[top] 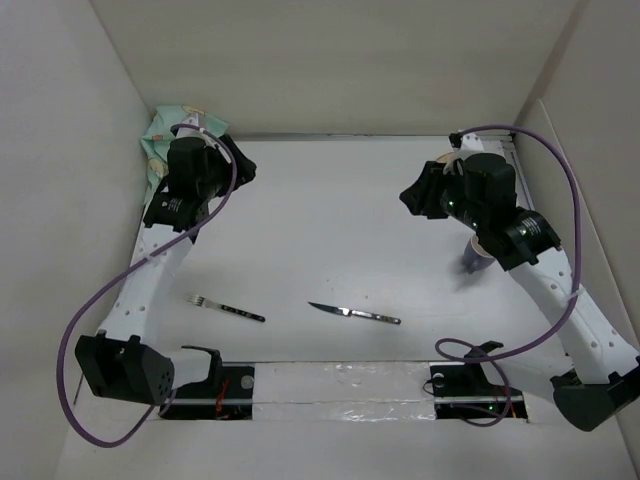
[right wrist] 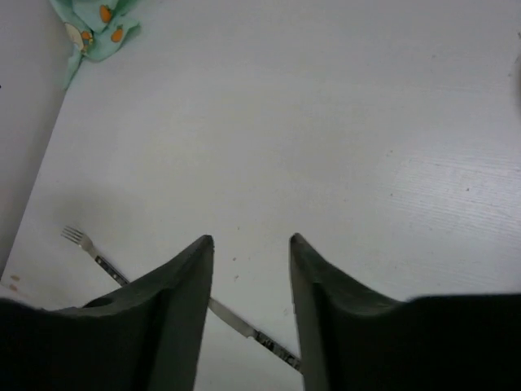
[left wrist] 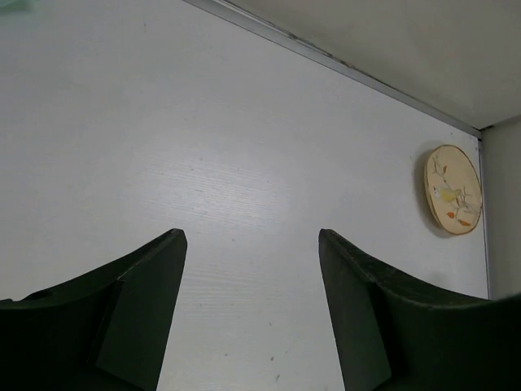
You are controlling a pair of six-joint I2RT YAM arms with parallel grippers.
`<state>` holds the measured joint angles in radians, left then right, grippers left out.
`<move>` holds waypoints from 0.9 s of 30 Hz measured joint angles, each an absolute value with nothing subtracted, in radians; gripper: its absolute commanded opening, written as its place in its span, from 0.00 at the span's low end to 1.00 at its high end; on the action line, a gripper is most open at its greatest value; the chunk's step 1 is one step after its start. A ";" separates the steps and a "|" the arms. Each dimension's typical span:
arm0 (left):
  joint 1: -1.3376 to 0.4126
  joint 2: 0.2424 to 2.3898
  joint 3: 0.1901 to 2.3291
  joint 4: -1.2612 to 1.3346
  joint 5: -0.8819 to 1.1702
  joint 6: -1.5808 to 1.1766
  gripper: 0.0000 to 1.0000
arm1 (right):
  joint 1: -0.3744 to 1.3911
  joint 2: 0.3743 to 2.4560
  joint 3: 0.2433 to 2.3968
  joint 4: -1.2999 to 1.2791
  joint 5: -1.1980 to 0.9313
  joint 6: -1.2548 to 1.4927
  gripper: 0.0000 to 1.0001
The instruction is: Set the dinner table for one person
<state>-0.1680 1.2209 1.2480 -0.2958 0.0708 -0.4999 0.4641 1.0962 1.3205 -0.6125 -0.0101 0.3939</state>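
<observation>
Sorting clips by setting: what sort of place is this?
Likely a robot lab test cell, not a home: a white table boxed by plain walls, left arm and right arm bolted at its near edge.

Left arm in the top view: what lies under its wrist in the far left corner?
A crumpled mint-green printed cloth lies there. The left arm covers its near part, so its full extent cannot be seen.

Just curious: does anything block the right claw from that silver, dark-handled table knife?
Nothing visible does. Only bare white matte tabletop lies between the open right gripper and the silver, dark-handled knife.
</observation>
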 measured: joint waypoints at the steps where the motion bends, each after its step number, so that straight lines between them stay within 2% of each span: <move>1: -0.168 1.231 1.254 -0.296 0.064 -0.504 0.63 | 0.464 1.100 1.320 -0.612 -0.015 0.394 0.32; 2: -0.168 1.243 1.259 -0.297 0.055 -0.508 0.63 | 0.464 1.100 1.320 -0.611 -0.019 0.392 0.10; 3: -0.168 1.256 1.266 -0.299 0.043 -0.511 0.61 | 0.464 1.100 1.320 -0.612 -0.021 0.392 0.00; 6: -0.167 1.320 1.317 -0.314 -0.015 -0.514 0.50 | 0.464 1.103 1.322 -0.601 -0.047 0.388 0.00; 7: -0.167 1.350 1.345 -0.314 -0.035 -0.515 0.34 | 0.464 1.108 1.325 -0.601 -0.055 0.388 0.00; 10: -0.131 1.454 1.435 -0.307 -0.070 -0.526 0.00 | 0.464 1.133 1.337 -0.597 -0.076 0.388 0.00; 14: 0.018 1.599 1.506 -0.271 -0.056 -0.551 0.01 | 0.464 1.158 1.348 -0.595 -0.090 0.371 0.00; 16: 0.109 1.685 1.541 -0.263 -0.051 -0.564 0.15 | 0.464 1.160 1.348 -0.595 -0.093 0.361 0.00; 18: 0.183 1.790 1.590 -0.261 -0.061 -0.571 0.20 | 0.464 1.160 1.348 -0.595 -0.098 0.356 0.00; 20: 0.238 1.902 1.646 -0.263 -0.080 -0.573 0.31 | 0.464 1.163 1.349 -0.595 -0.109 0.353 0.00; 27: 0.283 2.182 1.770 -0.289 -0.073 -0.579 0.49 | 0.465 1.222 1.368 -0.595 -0.133 0.350 0.00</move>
<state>0.2829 2.1818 1.7702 -0.2890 -0.0731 -0.5793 0.4648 1.2224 1.3678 -0.5945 -0.1326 0.3500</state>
